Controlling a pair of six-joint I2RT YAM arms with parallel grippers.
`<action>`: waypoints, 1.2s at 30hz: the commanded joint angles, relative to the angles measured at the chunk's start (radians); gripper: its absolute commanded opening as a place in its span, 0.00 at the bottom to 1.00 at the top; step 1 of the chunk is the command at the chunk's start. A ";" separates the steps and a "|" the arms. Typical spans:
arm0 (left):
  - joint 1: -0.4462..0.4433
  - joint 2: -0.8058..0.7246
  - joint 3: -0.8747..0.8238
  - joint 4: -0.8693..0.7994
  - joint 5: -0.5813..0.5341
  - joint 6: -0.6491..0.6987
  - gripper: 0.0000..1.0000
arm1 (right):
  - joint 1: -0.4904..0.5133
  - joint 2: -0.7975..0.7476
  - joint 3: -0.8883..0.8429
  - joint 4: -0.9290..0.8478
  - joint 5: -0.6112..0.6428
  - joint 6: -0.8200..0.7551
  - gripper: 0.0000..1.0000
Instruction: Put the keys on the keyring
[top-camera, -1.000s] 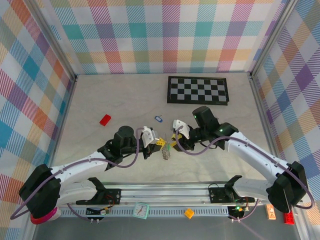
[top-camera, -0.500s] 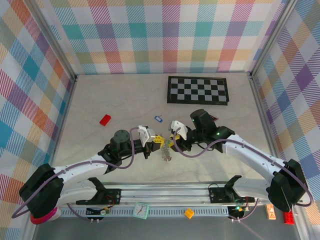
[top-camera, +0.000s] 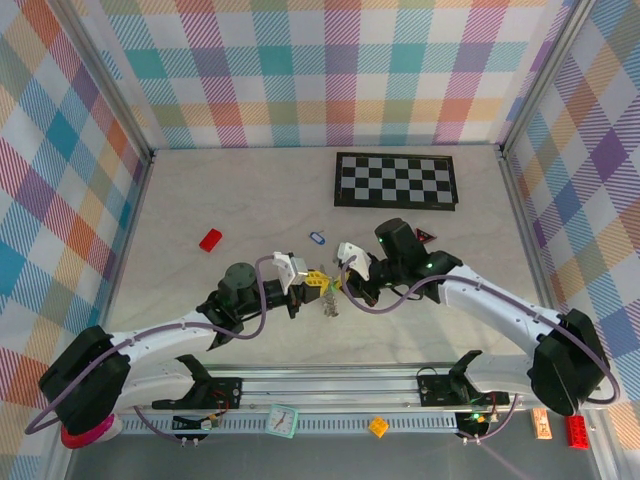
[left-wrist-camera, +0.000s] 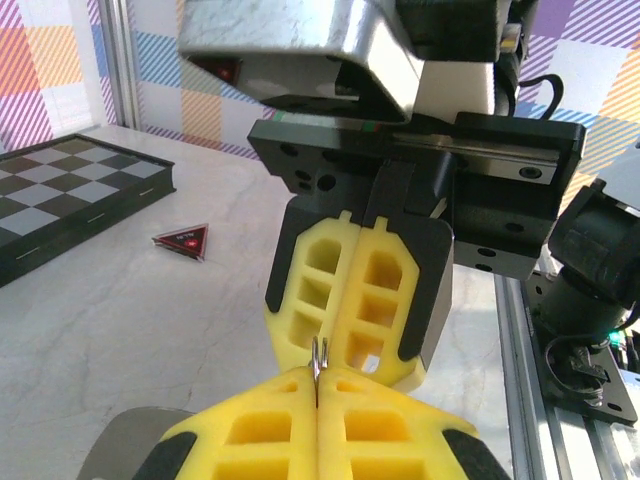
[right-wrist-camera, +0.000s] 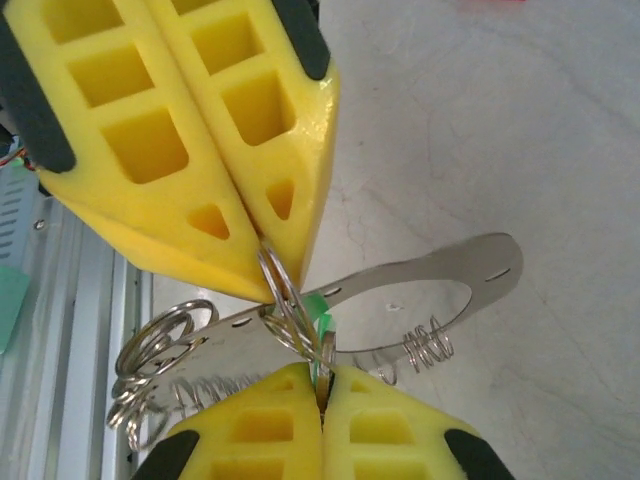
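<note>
Two arms reach in from the near edge and meet tip to tip over the middle of the surface, the left gripper (top-camera: 320, 284) and the right gripper (top-camera: 344, 285) facing each other with their yellow fingers almost touching. Both are closed tight. In the left wrist view the left gripper's fingers (left-wrist-camera: 260, 430) press together on a thin sliver of metal wire, with the right gripper's closed fingers directly opposite. In the right wrist view the right gripper's fingers (right-wrist-camera: 250, 430) pinch a wire ring at their tips, and another ring runs into the tips of the left gripper just above. The keyring (top-camera: 328, 304) hangs between them and sags a little toward the near side: a silvery tangle of split rings, a curved flat strip and short coils. A scrap of the green key (right-wrist-camera: 318, 303) shows just behind the pinched rings, but whether it is threaded on cannot be told. Farther out, the blue key (top-camera: 316, 239) lies flat on the surface, apart from the keyring and both grippers. A red block (top-camera: 210, 240) sits well to its left, and a small red triangle (top-camera: 424, 236) lies to its right beside the right arm. Farthest of all, the chequered board (top-camera: 396, 180) lies flat near the back wall.
</note>
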 joint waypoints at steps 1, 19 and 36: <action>0.001 0.006 0.010 0.131 0.047 0.002 0.00 | 0.017 0.028 0.046 -0.064 -0.079 -0.046 0.00; -0.002 0.011 0.017 0.081 0.102 0.050 0.00 | -0.022 -0.154 -0.017 -0.086 -0.029 -0.050 0.23; -0.003 0.051 0.033 0.136 0.163 0.018 0.00 | -0.022 -0.082 -0.019 0.041 -0.137 0.016 0.19</action>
